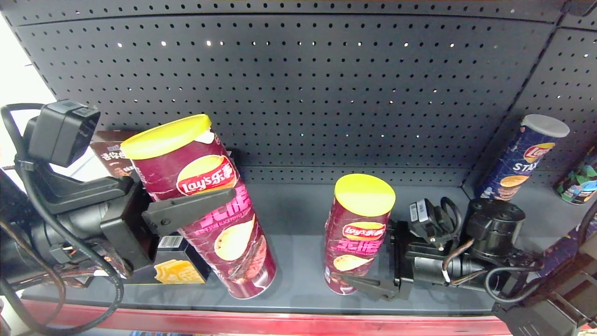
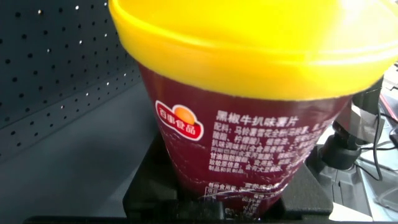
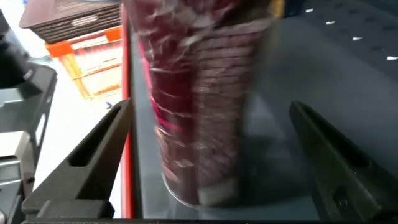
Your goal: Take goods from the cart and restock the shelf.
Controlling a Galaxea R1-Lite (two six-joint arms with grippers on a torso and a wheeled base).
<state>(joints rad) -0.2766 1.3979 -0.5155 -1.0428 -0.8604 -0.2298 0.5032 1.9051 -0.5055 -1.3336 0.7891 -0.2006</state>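
Grips a maroon chip can (image 1: 210, 175) in the left hand (image 1: 193, 207), shut on its middle. Holds it tilted, yellow lid toward 11 o'clock and base low at the front of the shelf (image 1: 298, 219); cannot tell whether touching. Just behind it at 8 o'clock, a dark cracker box (image 1: 179, 268); farther back at 10 o'clock, a brown box (image 1: 109, 151).

Straddles a second maroon can (image 1: 357, 233) with the right hand (image 3: 214, 158), upright mid-shelf at 3 o'clock from the first. Shows the fingers (image 3: 93, 155) wide apart, a gap on each side.

Farther out at 2 o'clock, by the pegboard (image 1: 298, 93), a blue can (image 1: 522, 158) with a grey lid, well apart. Beyond it, a green-patterned can (image 1: 578, 182).
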